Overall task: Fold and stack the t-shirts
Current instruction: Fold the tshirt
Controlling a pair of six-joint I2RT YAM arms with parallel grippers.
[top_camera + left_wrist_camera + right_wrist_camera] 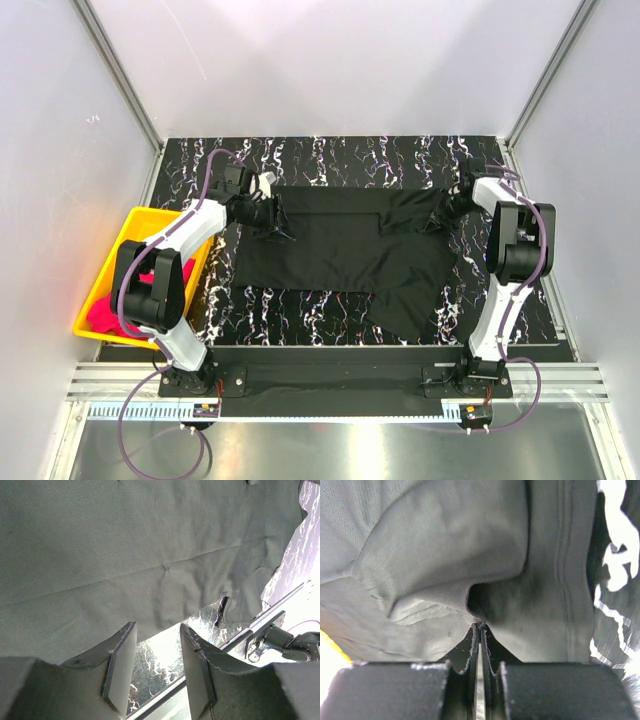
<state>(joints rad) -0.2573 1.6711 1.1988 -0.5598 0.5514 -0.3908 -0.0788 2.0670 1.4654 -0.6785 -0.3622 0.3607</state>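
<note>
Both arms stretch forward. Left tool (157, 632) gapes over the black t-shirt (340, 250); right tool (479, 630), apparently clenched, pinches its corner.

The table (300, 320) has a black top veined with white, like marble. A black shirt (340, 250) lies spread across its middle and far half. The shirt's left part is fairly flat and its right part is rumpled, with one corner trailing toward the near right. Bare top shows along the far edge and in front of the shirt. A yellow tray (135, 230) sits askew at the left edge, apart from the shirt.
</note>
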